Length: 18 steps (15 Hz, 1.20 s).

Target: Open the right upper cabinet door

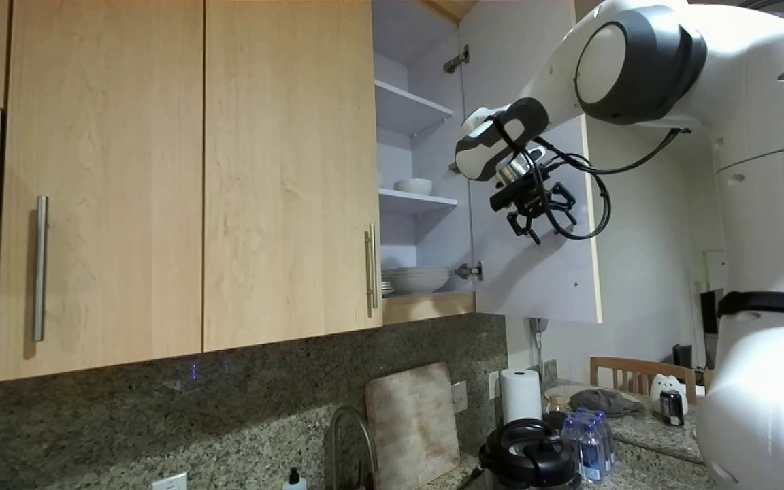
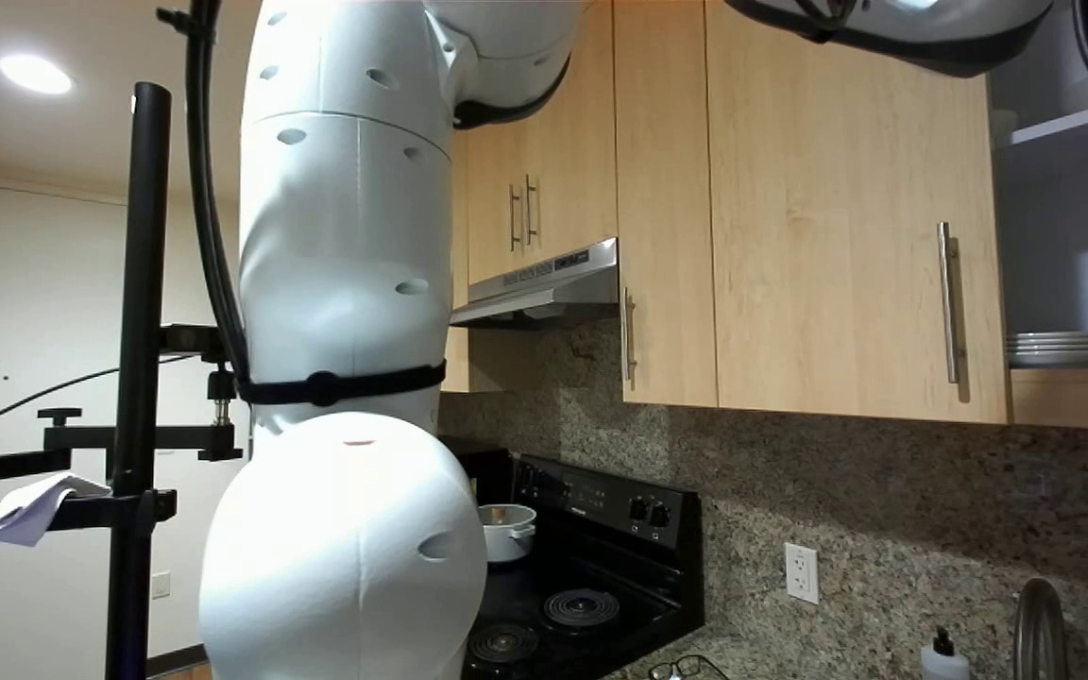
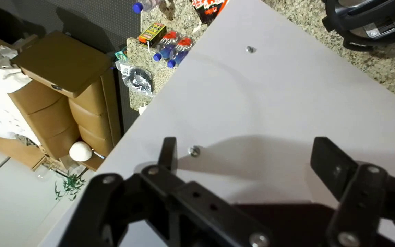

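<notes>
My gripper (image 3: 247, 152) is matte black, and my arm (image 1: 753, 197) white with dark grey patches. The right upper cabinet door (image 1: 535, 279) shows me a plain, lavender-tinged white inner face with a honey-coloured edge. The two wider doors (image 1: 290, 170) are light maple with faint vertical grain, their handles (image 1: 40, 269) silver. I see grey-brown speckled granite in both backsplash (image 1: 263, 395) and counter (image 3: 303, 13), a black stove (image 2: 591, 571), a white bowl (image 1: 414, 186), blue caps (image 3: 171, 63) on clear bottles (image 3: 167, 44), and a box (image 3: 153, 33) in yellow, black and red-orange.

I'm seeing a ceiling light (image 2: 36, 74) glaring in an exterior view, shade darkening the backsplash (image 1: 229, 395) and, in the wrist view, soft shadows crossing the door (image 3: 252, 99) behind the gripper (image 3: 245, 151).
</notes>
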Each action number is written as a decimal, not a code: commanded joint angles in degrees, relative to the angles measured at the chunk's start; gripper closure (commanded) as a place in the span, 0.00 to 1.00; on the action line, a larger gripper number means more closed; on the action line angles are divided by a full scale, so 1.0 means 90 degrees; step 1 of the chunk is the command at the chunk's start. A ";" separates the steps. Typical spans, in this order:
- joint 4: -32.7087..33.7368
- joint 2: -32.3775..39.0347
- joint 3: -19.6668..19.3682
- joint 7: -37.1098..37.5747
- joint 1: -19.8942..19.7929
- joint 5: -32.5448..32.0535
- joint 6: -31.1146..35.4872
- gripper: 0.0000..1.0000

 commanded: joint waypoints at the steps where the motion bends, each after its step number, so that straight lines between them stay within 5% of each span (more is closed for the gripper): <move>1: 0.0357 0.0269 -0.0063 0.0062 -0.0131 0.0109 -0.0075 0.00; 18: 0.1354 0.1151 -0.0551 0.0044 -0.0580 0.0391 0.0328 0.00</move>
